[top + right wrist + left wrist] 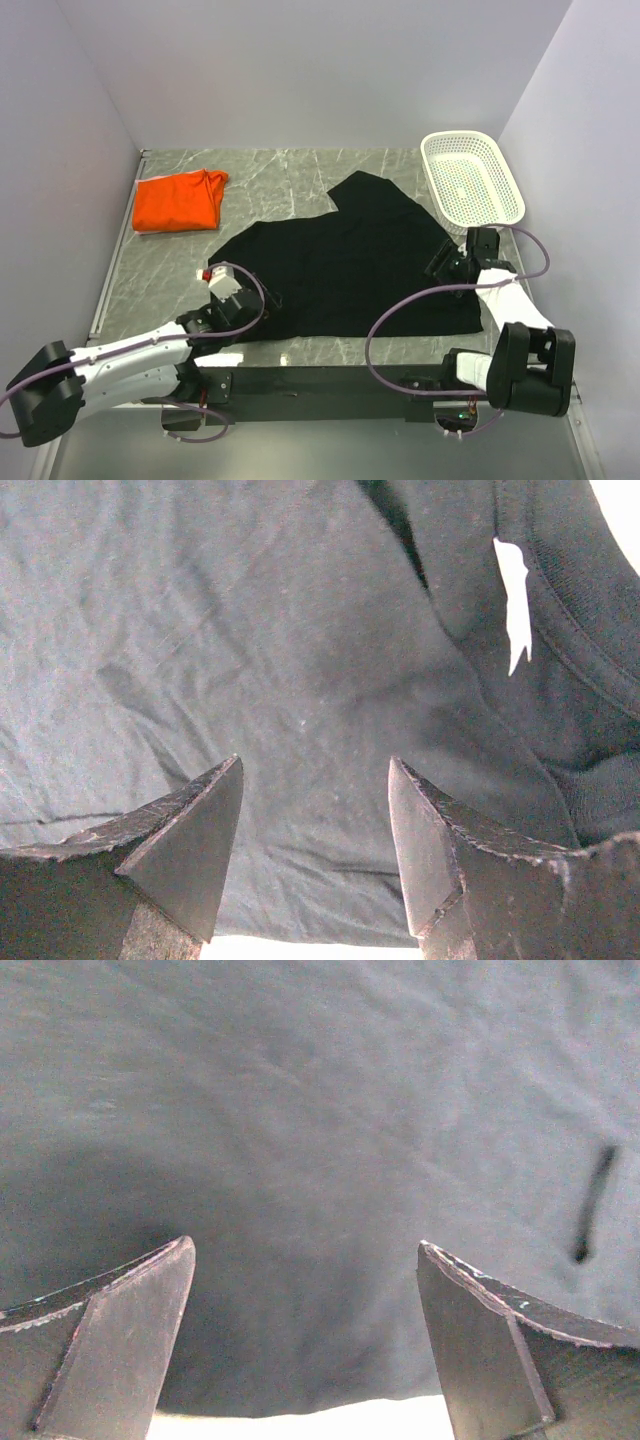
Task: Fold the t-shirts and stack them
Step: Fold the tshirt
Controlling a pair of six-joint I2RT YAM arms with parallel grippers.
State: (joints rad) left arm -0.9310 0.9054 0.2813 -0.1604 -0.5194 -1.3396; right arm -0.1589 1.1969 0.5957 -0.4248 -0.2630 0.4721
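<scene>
Jaws wide (both) — over black shirt.

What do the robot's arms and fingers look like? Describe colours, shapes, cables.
Both the left arm and right arm have white links with black joints. A thin purple cable loops along each. The left wrist carries a small red mark. The fingers are dark, wedge-shaped, with worn reddish edges.
</scene>
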